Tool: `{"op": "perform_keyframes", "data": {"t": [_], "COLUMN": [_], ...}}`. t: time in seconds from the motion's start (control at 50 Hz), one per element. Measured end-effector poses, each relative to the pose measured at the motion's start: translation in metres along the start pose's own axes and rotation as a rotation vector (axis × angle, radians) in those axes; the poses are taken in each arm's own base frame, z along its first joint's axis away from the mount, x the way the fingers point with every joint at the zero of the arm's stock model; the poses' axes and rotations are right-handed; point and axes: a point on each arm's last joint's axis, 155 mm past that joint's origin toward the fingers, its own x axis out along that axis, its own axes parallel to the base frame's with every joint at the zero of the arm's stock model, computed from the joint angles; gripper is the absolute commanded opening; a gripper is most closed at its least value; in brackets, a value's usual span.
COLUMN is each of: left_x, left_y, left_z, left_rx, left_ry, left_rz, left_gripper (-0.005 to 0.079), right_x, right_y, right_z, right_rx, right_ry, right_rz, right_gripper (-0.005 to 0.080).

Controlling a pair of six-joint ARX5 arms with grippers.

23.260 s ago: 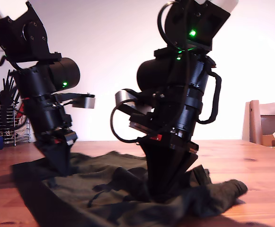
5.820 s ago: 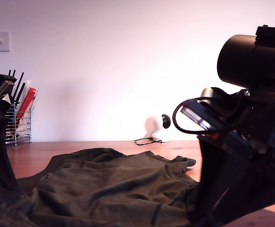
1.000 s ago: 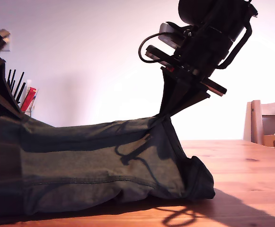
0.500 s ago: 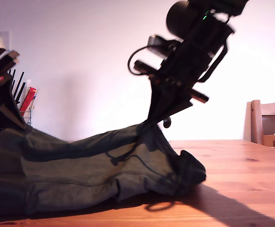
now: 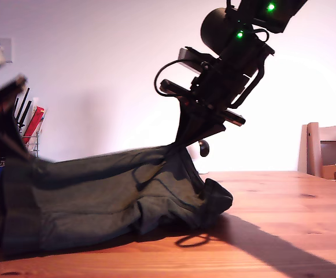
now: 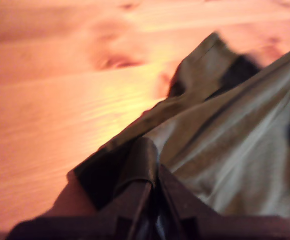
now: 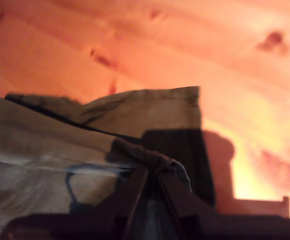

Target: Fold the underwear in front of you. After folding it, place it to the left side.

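**A:** What changed in the last half second?

**B:** The underwear (image 5: 110, 197), draped above the table (image 5: 283, 231), has drawn in toward the exterior view's left.

**A:** How many things?

**B:** One garment, two arms, one chair (image 5: 324, 150). My first gripper (image 6: 152, 175) is clamped on a cloth edge; my second gripper (image 7: 152, 172) pinches another bunched edge.

**A:** Any containers?

**B:** One wire rack (image 5: 32, 139) at the exterior view's left, holding dark sticks and something red.

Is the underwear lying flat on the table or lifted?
Lifted. Both end effectors pinch its upper edge, my first end effector and my second end effector, so the underwear hangs stretched between them, its lower part resting on the table.
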Motion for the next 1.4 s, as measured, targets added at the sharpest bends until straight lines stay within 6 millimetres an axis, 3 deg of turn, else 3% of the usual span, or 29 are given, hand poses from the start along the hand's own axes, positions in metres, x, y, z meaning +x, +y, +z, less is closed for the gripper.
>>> {"op": "perform_keyframes", "data": {"t": [0.18, 0.34, 0.6, 0.78, 0.96, 1.08, 1.28, 1.4], "left_x": [0.019, 0.019, 0.017, 0.021, 0.038, 0.039, 0.031, 0.029], "left_y": [0.01, 0.016, 0.027, 0.046, 0.06, 0.068, 0.081, 0.084], "left_z": [-0.001, 0.019, 0.021, 0.027, 0.022, 0.022, 0.045, 0.048], "left_rx": [0.0, 0.031, 0.038, 0.056, 0.066, 0.12, 0.178, 0.178], "left_ry": [0.0, -0.076, -0.086, -0.111, -0.1, -0.094, -0.177, -0.191], "left_rz": [0.01, 0.044, 0.087, 0.16, 0.193, 0.234, 0.297, 0.304], "left_gripper": [-0.002, -0.002, -0.0013, 0.0166, 0.0185, 0.0186, 0.0187, 0.0187], "right_x": [0.016, 0.035, 0.058, 0.072, 0.073, 0.073, 0.073, 0.068], "right_y": [-0.005, -0.01, -0.014, -0.008, -0.002, -0.001, -0.002, 0.004], "right_z": [0.005, 0.005, 0.012, 0.016, 0.028, 0.028, 0.029, 0.04], "right_rx": [0.001, -0.003, -0.019, -0.054, -0.156, -0.199, -0.203, -0.201], "right_ry": [-0.029, -0.051, -0.109, -0.149, -0.203, -0.205, -0.192, -0.177], "right_rz": [0.002, 0.004, 0.011, 0.021, 0.0, -0.01, -0.017, 0.011], "right_gripper": [-0.0011, -0.0011, 0.0044, 0.0077, 0.0178, 0.0178, 0.018, 0.0179]}}
